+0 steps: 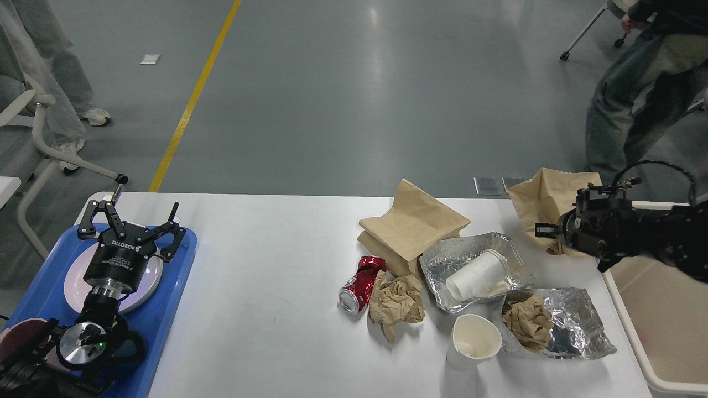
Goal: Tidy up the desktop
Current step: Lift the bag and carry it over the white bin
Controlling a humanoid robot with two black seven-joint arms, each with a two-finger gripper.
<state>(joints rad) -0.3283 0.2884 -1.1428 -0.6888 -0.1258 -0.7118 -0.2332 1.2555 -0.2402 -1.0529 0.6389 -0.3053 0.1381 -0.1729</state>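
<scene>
White desktop [265,287] fills the lower view, litter massed beside the beige bin [664,326]. Right gripper [545,229] holds a brown paper bag [545,196] aloft near the bin; next comes dropping it inside. Left gripper [130,221] hangs spread and empty.

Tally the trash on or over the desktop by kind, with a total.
Flat brown paper bags: 2, the second lifted by the right gripper
Crumpled brown paper: 2
White paper cups: 2
Foil wrappers: 2
Crushed red can: 1
Total: 9
</scene>
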